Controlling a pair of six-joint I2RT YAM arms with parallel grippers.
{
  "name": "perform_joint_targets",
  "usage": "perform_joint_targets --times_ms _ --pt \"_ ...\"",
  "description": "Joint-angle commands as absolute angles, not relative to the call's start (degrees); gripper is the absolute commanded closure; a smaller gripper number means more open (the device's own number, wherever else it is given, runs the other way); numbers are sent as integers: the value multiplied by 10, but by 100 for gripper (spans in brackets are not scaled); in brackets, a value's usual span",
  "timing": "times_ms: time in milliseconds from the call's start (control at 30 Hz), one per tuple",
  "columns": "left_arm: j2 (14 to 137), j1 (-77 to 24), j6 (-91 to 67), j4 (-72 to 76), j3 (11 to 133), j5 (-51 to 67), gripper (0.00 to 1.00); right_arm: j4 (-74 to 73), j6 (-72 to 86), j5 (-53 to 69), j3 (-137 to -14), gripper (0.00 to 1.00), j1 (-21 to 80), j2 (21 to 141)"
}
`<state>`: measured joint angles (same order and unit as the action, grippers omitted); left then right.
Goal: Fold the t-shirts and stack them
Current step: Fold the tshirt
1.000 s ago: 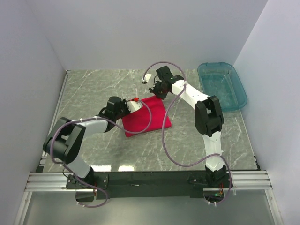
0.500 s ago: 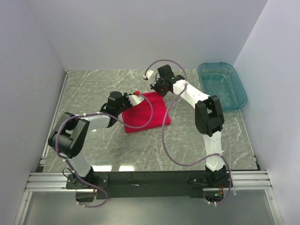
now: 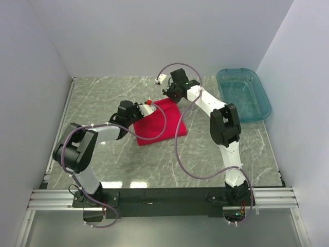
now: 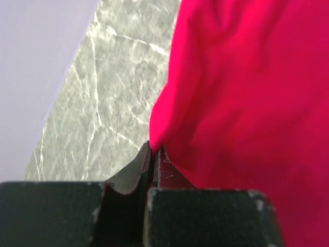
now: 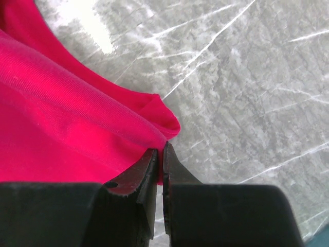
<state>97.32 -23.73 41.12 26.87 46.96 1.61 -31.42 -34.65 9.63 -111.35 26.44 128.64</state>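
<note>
The red t-shirt (image 3: 159, 122) lies folded into a rough square in the middle of the marble table. My left gripper (image 3: 145, 105) is shut on its far left corner; the left wrist view shows the cloth (image 4: 247, 92) pinched between the closed jaws (image 4: 153, 149). My right gripper (image 3: 171, 95) is shut on its far right corner; the right wrist view shows the red fabric (image 5: 67, 128) clamped at the fingertips (image 5: 162, 149). Both held corners are lifted slightly off the table. The neck label is hidden.
A clear teal plastic bin (image 3: 243, 94) stands at the right back of the table. White walls enclose the table on three sides. Grey marble surface (image 3: 103, 92) lies around the shirt. Cables loop from both arms over the shirt.
Both grippers have moved toward the back of the table with the shirt corners, pulling the far edge of the shirt along. The left arm has stretched out further.
</note>
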Motion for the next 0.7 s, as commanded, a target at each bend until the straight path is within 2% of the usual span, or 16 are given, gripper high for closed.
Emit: perform_joint_targets --times_ms 0,433,500,533,567,600,667 --pt "972 -234 405 265 484 4 100 -309 -341 86 -1150 100 262 1297" --pt "978 -233 388 241 499 -32 99 -304 -323 74 -1186 100 263 1330" --pt "981 -233 375 237 504 -47 97 -288 -311 55 -1189 92 263 1333" --pt "983 -233 369 237 504 -57 89 -278 -301 42 -1188 79 264 1335" --pt "984 -233 360 247 505 -80 77 -267 -275 29 -1188 68 264 1337" --pt "982 -233 343 250 510 -90 50 -241 -259 -14 -1187 46 264 1336" --pt "966 -232 320 255 522 -135 33 -216 -218 -53 -1174 36 265 1326"
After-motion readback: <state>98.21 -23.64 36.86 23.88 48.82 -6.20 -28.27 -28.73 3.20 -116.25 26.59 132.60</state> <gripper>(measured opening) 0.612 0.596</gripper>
